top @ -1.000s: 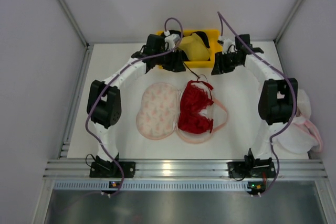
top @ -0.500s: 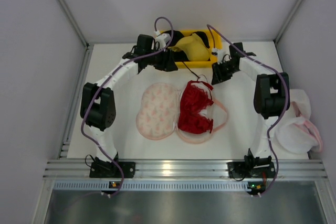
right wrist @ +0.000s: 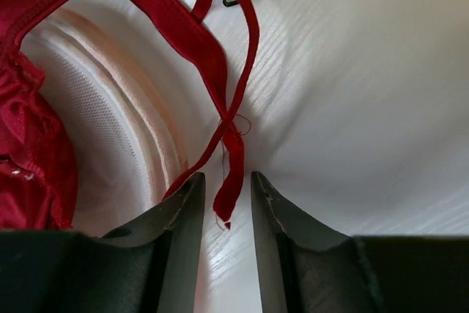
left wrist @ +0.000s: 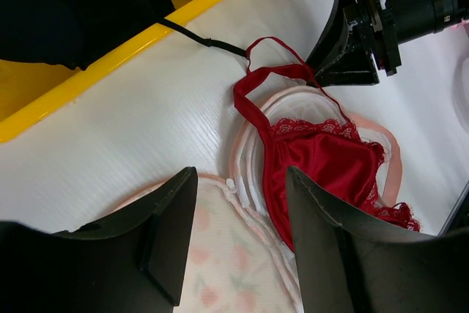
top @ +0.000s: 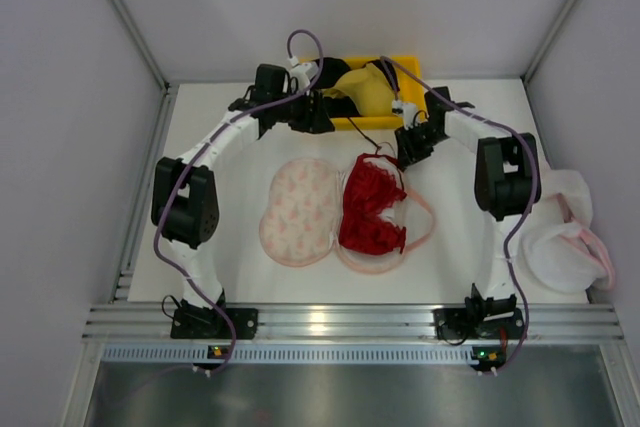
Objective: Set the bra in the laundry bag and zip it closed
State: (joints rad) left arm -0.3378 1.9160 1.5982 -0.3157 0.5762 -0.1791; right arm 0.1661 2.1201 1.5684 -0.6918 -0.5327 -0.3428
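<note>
The laundry bag lies open in two lobes on the white table, printed lobe on the left. The red bra rests on the right lobe, its straps reaching toward the bin. My right gripper hangs low over the strap end. In the right wrist view the gripper is open by a narrow gap, with the strap tip between the fingers, touching neither. My left gripper is open above the bag, the bra beside its right finger.
A yellow bin at the back holds a yellow bra and black fabric. A black strap trails over its rim onto the table. White mesh bags lie at the right table edge.
The right gripper came leftward and toward me, down to the bra's strap end, and its jaws narrowed. The left arm's elbow swung left. Bra and bag have not moved.
</note>
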